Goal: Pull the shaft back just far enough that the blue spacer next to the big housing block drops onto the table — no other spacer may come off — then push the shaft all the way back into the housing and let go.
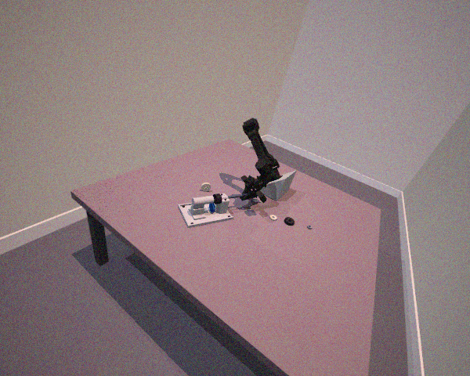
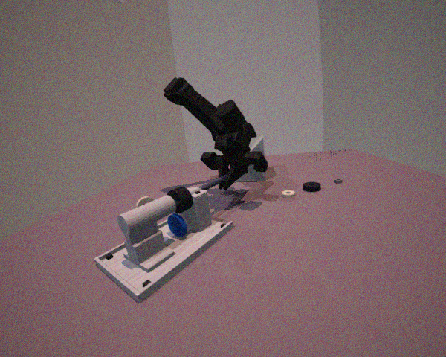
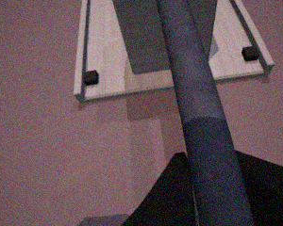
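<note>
My gripper (image 1: 244,197) (image 2: 224,181) (image 3: 200,160) is shut on the blue-grey shaft (image 1: 235,196) (image 2: 212,182) (image 3: 193,80), which runs into the upright support block (image 1: 222,207) (image 2: 203,211). The big housing block (image 1: 202,200) (image 2: 147,212) has a rounded top and stands at the other end of the base plate. The blue spacer (image 1: 211,207) (image 2: 177,225) is off the shaft line, tilted on edge low between the two blocks, over the plate; whether it touches the plate is unclear. A black spacer (image 1: 217,198) (image 2: 181,199) stays up between the blocks, against the support block. The shaft's inner end is hidden.
The white base plate (image 1: 190,222) (image 2: 134,290) (image 3: 104,95) has dark corner bolts. A cream ring (image 1: 273,217) (image 2: 288,193), a black ring (image 1: 289,221) (image 2: 311,187) and a small grey nut (image 1: 309,226) (image 2: 337,180) lie on the table. A pale disc (image 1: 205,185) stands behind the plate. A grey bin (image 1: 281,186) is near the arm.
</note>
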`<move>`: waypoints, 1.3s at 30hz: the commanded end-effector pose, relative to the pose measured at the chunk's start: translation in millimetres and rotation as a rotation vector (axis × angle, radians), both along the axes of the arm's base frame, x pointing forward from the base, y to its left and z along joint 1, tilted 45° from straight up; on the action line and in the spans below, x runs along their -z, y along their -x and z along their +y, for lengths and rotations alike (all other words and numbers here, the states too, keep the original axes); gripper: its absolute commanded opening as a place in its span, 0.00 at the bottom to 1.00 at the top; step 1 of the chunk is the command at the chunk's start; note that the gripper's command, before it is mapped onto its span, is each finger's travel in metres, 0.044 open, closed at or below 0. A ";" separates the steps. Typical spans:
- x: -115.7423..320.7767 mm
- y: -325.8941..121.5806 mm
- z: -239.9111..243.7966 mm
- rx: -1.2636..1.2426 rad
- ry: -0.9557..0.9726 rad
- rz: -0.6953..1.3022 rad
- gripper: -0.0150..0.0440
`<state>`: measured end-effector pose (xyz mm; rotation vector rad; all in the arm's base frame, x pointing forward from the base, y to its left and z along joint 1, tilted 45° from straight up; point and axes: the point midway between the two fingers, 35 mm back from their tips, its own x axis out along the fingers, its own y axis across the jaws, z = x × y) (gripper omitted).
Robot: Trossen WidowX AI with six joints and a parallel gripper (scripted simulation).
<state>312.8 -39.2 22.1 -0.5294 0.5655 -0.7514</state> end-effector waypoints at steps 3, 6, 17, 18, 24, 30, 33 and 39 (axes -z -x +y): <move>0.0 -0.1 0.0 0.000 0.000 0.000 0.25; 0.0 -0.1 0.0 0.000 0.000 0.000 0.25; -0.9 -2.0 -0.5 0.003 0.000 -0.002 0.25; -1.0 -2.2 -0.6 0.003 0.000 -0.002 0.25; -1.6 -3.8 -1.0 0.003 0.000 -0.002 0.25; -2.1 -5.3 -1.5 0.003 0.000 -0.002 0.25; -2.4 -6.1 -1.8 0.003 0.000 -0.002 0.25; -2.9 -7.6 -2.4 0.003 0.000 -0.002 0.25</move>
